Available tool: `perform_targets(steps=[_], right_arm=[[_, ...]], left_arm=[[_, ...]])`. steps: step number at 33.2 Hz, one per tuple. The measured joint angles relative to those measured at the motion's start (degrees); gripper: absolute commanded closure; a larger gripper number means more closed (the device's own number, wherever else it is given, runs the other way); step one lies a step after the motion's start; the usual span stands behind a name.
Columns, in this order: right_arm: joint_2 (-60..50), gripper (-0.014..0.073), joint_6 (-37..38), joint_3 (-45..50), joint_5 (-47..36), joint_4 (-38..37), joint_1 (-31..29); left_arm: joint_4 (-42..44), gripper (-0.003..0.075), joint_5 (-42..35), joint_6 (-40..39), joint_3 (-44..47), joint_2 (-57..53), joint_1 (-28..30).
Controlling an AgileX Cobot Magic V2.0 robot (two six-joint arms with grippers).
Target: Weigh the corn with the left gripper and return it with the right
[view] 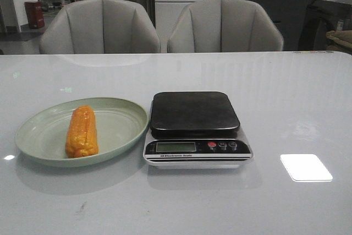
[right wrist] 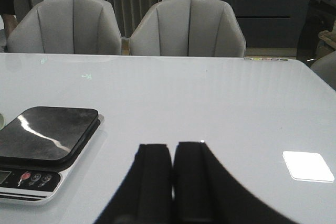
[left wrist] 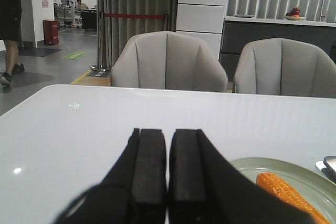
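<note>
The orange-yellow corn (view: 82, 131) lies lengthwise on a pale green plate (view: 126, 115) at the table's left. It also shows in the left wrist view (left wrist: 286, 192), on the plate (left wrist: 310, 174) to one side of my fingers. A kitchen scale (view: 195, 127) with a black platform stands right of the plate, its platform bare; it also shows in the right wrist view (right wrist: 44, 145). My left gripper (left wrist: 168, 132) is partly open and empty above the table. My right gripper (right wrist: 172, 145) is partly open and empty, beside the scale. Neither gripper shows in the front view.
Two grey chairs (view: 99, 28) (view: 224, 26) stand behind the white table's far edge (view: 176, 53). A bright light patch (view: 306, 167) reflects on the table at the right. The scale's display and buttons (view: 221, 146) face the front.
</note>
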Motion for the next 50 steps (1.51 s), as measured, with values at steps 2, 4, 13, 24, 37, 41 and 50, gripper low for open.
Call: perform_targets(steps=[2, 4, 13, 24, 37, 41, 50], right_arm=[[0.0, 0.0427, 0.0, 0.0, 0.0, 0.0, 0.0], [0.0, 0.0427, 0.0, 0.0, 0.0, 0.0, 0.0], [0.0, 0.0427, 0.0, 0.0, 0.0, 0.0, 0.0], [0.0, 0.0427, 0.0, 0.0, 0.0, 0.0, 0.0], [0.0, 0.0427, 0.0, 0.0, 0.0, 0.0, 0.0], [0.0, 0.0427, 0.0, 0.0, 0.0, 0.0, 0.0], [0.0, 0.0427, 0.0, 0.0, 0.0, 0.0, 0.0]], left_arm=[[0.0, 0.0599, 0.0, 0.0, 0.0, 0.0, 0.0], [0.0, 0.0599, -0.3, 0.0, 0.0, 0.0, 0.0], [0.0, 0.0599, -0.4, 0.0, -3.5, 0.0, 0.0], [0.0, 0.0599, 14.3, 0.0, -23.4, 10.7, -0.1], [-0.6, 0.0599, 24.7, 0.0, -26.1, 15.8, -2.9], [-0.6, 0.0599, 24.7, 0.0, -23.7, 15.8, -3.6], [-0.6, 0.0542, 25.1, 0.0, -20.1, 15.8, -5.3]])
